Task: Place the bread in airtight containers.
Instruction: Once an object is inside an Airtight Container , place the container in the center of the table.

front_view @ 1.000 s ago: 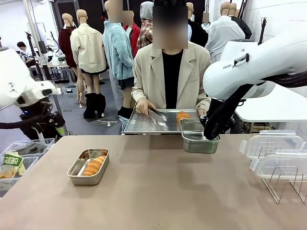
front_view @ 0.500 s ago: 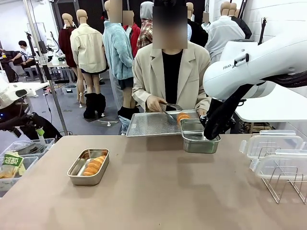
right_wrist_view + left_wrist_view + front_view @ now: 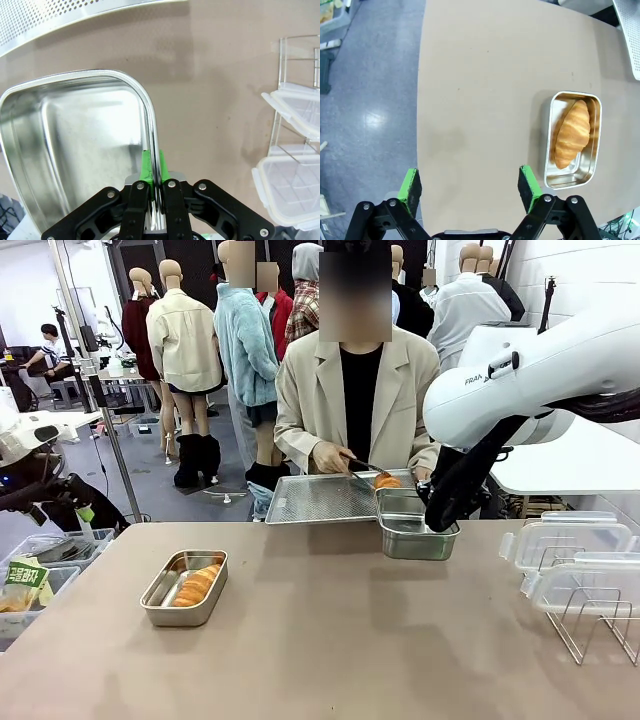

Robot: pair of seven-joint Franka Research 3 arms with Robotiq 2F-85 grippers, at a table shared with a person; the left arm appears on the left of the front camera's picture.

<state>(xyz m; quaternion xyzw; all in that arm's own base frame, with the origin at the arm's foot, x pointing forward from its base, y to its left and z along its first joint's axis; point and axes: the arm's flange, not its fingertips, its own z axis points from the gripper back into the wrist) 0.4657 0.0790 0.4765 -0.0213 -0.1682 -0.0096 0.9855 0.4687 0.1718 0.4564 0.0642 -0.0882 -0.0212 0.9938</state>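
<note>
One bread (image 3: 196, 585) lies in the steel airtight container (image 3: 152, 602) at the table's front left; the left wrist view shows this bread (image 3: 573, 133) in its container (image 3: 548, 150), to the right of my open left gripper (image 3: 469, 182), which hovers over the table's edge. My right gripper (image 3: 438, 522) is shut on the right rim of the second container (image 3: 405, 538) at the far side. The right wrist view shows that container (image 3: 75, 130) empty, its rim between the gripper's (image 3: 152, 165) green pads. The person's tongs hold another bread (image 3: 386, 481) at the tray, just behind this container.
The person holds a large perforated steel tray (image 3: 315, 500) beside the right container. Clear plastic lids (image 3: 565, 540) rest on a wire rack (image 3: 590, 625) at the right. A bin with packets (image 3: 30, 585) stands off the table's left edge.
The person's tongs have reached the bread at the tray's right end. My left arm has pulled back to the left. The right gripper has stayed put.
</note>
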